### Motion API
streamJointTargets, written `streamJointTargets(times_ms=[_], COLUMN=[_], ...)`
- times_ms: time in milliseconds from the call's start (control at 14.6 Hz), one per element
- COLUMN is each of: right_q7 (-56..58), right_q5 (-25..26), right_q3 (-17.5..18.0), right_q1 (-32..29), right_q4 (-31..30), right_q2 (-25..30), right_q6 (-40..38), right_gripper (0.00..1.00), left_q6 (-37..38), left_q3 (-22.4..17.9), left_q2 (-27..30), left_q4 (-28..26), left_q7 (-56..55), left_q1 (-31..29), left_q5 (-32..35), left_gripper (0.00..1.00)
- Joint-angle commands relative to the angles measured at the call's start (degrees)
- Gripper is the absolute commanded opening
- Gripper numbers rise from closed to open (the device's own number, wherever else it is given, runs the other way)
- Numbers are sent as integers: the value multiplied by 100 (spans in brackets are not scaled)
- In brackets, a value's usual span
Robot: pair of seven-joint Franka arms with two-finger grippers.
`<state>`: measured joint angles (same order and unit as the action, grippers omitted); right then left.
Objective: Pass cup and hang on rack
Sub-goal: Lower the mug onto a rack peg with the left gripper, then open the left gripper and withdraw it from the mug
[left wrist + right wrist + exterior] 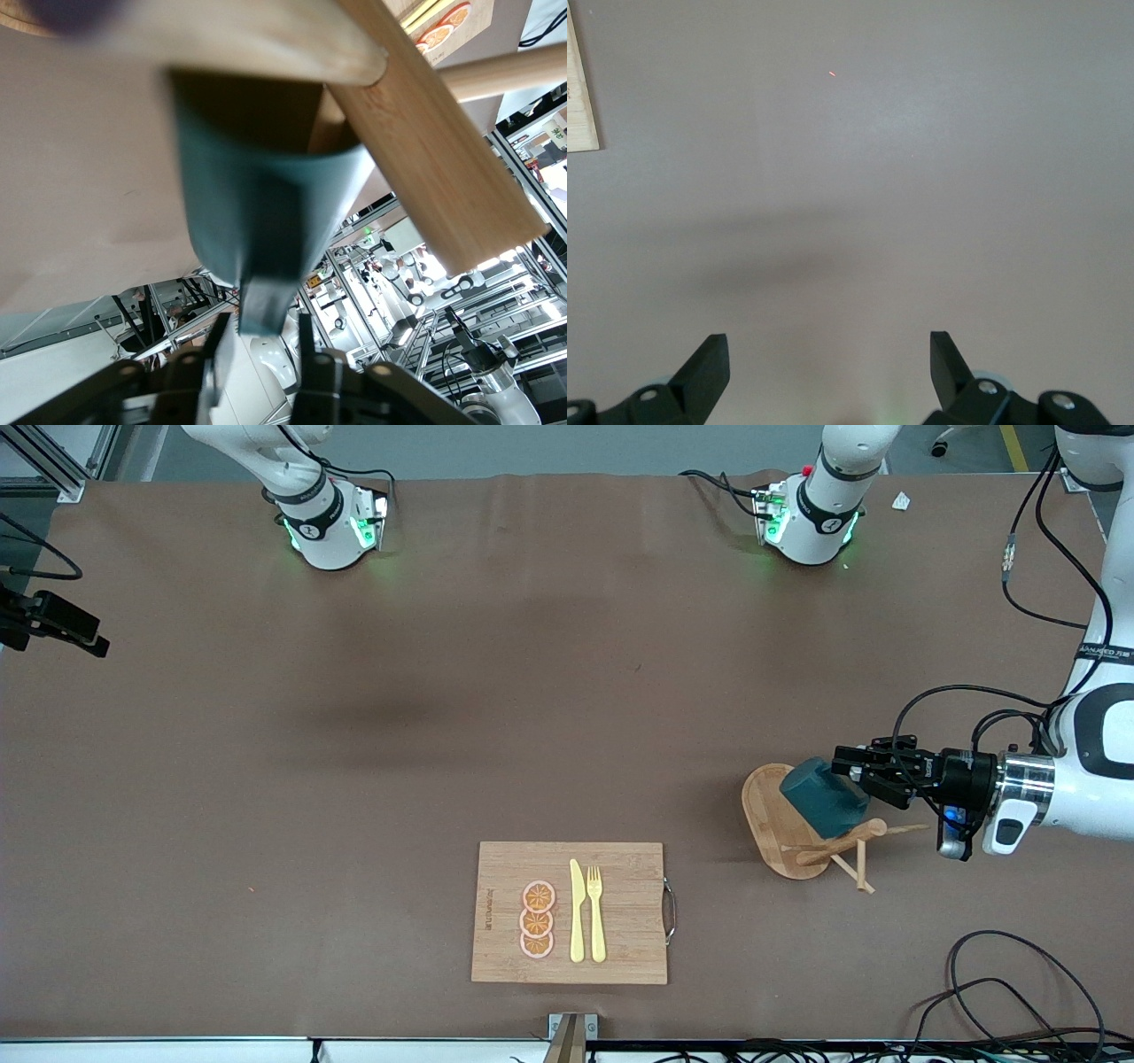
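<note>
The dark teal cup (824, 797) sits tilted on the light wooden rack (772, 824), toward the left arm's end of the table. In the left wrist view the cup (257, 204) has its brown mouth against the rack's post (434, 168), and a peg seems to run into it. My left gripper (849, 771) is level with the cup. The cup's handle (266, 297) lies between its parted fingers with a gap on each side, so the left gripper (261, 341) is open. My right gripper (828, 354) hangs open over bare table, holding nothing.
A rectangular cutting board (571, 912) with orange slices, a yellow knife and a yellow fork lies near the front edge; its corner (580, 97) shows in the right wrist view. Loose cables (1010, 992) lie by the left arm's end.
</note>
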<state>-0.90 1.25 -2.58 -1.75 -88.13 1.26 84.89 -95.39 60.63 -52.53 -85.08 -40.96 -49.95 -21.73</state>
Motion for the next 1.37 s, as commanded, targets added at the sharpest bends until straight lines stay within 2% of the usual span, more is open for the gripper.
streamJointTargets(times_ms=[0,68,205,411,547,821,958,1163,1300], right_q7=[-42,-42,-42,-42,-42,-42,-33,-33,-33], right_q5=[-19,-19,-19,-19,-19,-19,-19,-19,-19], right_q3=[-6,-6,-6,-6,-6,-6,-6,-6,-6], right_q1=[-1,-1,-1,-1,-1,-1,-1,-10,-10], right_q4=[-107,-107,-107,-107,-107,-107,-107,-107,-107], right_q2=[146,146,137,137,146,137,137,146,137], right_q6=[-8,-7,-7,-7,-7,-7,-7,1,1], right_gripper=[100,100,100,100,100,100,100,100,100], left_q6=[100,100,108,301,608,899,978,1101,1102], left_q3=[10,36,150,554,835,1976,2416,2874,2946], left_q2=[119,181,347,462,489,568,559,559,559], left_q4=[44,52,122,298,456,571,571,571,562], left_q7=[-53,-88,-481,-1158,-1388,-1591,-1582,-1538,-1425], left_q1=[12,-6,-15,-172,-225,-515,-595,-586,-569], left_q5=[-103,-86,-51,133,580,2107,2698,3489,3728], left_gripper=[94,100,100,100,100,100,100,100,100])
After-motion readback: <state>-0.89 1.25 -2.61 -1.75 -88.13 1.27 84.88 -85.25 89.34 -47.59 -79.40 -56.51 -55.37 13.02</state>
